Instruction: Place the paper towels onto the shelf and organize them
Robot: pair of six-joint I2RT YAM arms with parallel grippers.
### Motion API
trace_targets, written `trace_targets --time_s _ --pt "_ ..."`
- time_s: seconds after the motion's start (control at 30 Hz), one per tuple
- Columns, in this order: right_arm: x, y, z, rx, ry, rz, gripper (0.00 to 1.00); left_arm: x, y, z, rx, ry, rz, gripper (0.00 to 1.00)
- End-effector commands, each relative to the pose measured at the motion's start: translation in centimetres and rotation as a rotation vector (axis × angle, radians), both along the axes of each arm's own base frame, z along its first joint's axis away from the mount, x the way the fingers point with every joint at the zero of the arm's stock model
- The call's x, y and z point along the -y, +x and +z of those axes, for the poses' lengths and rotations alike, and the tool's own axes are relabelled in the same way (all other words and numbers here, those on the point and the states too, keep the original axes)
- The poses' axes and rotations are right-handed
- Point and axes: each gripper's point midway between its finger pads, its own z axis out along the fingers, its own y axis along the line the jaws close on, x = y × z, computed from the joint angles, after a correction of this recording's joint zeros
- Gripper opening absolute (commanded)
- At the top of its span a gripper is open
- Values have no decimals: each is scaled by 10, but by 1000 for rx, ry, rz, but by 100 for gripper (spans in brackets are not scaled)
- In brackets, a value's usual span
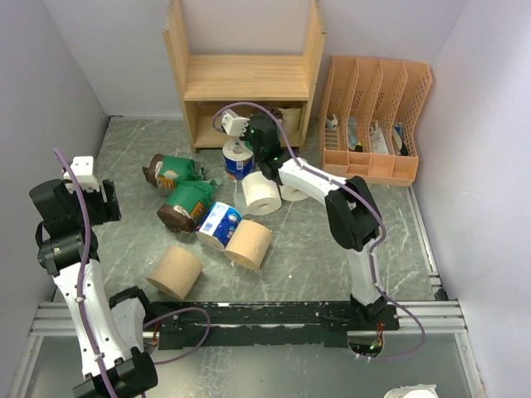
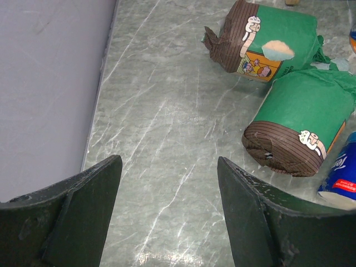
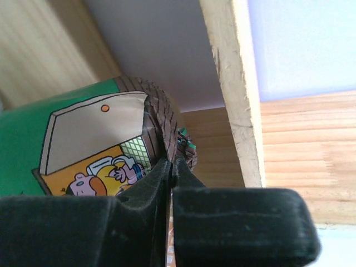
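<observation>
Marbled grey tabletop (image 1: 299, 249), green-wrapped cylindrical roll (image 3: 33, 128) in right fingers (image 3: 139, 192), pale-wood shelf (image 1: 246, 79)

Rolls (image 1: 249, 242) lie before shelf (image 1: 246, 79); green roll (image 3: 72, 139) apparently inside.

From where I sit, the top view shows a peach slotted file organizer (image 1: 371, 168) at the upper right, standing on the tabletop (image 1: 307, 249) against the back wall (image 1: 116, 50). Its four slots open toward the lower left, and a few small dark and white items lie in them; I cannot tell what they are. The tabletop is grey-green marbled stone with pale veins, and it fills most of the left wrist view too (image 2: 161, 139), meeting a plain lilac-grey side wall (image 2: 50, 83) at the left. A silver rail frame (image 1: 50, 319) runs along the bottom edge. A white rounded object (image 1: 411, 391) is cut off at the bottom right.
</observation>
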Motion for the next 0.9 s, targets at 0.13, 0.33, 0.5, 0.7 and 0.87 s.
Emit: trace_targets --time_s 0.13,0.33,0.5,0.7,0.87 --pt "2 20 6 263 68 -116 0 -2 3 6 33 8 7 80" --pt "4 25 15 389 70 -178 0 -1 2 7 39 10 6 81" --pt "7 25 21 430 102 -208 0 -1 2 7 40 12 5 81" --pt "12 22 28 533 81 -254 0 -1 3 7 38 10 3 81" --pt "11 18 49 592 84 -257 0 -1 3 7 36 9 3 81"
